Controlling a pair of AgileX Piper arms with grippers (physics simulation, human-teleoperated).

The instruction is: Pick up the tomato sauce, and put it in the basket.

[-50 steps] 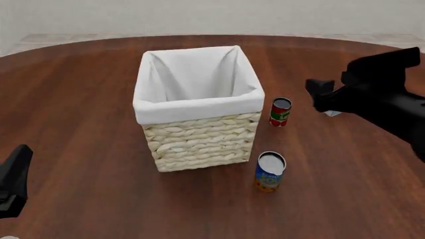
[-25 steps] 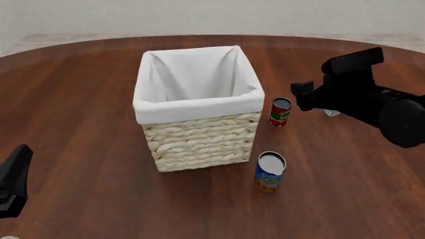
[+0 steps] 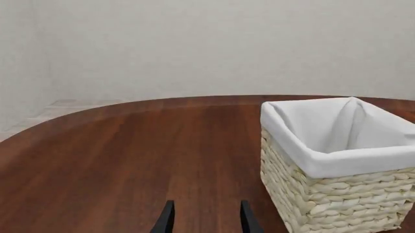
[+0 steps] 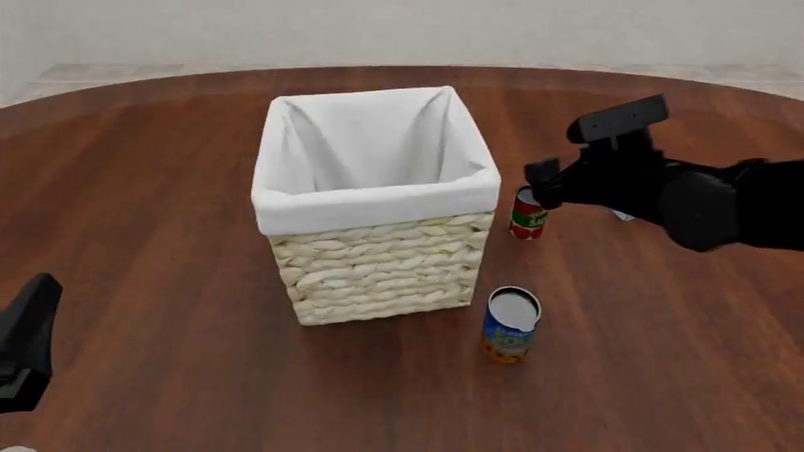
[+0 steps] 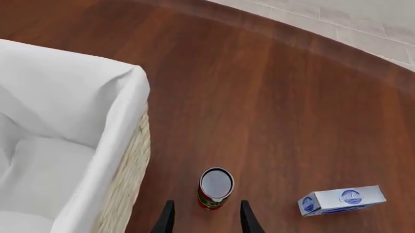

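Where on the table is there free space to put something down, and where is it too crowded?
Free: the wide bare wood left of the basket, reaching the table edge, and the strip behind it. Crowded: right of the basket, where the tomato sauce, the blue-and-orange can, a small white carton and the right gripper sit close together.

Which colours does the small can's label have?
Red, with a green band low down on the can; front view shows it best.

The tomato sauce (image 5: pixel 215 188) stands upright between the basket (image 5: pixel 123 160) and a white carton (image 5: pixel 341 199).
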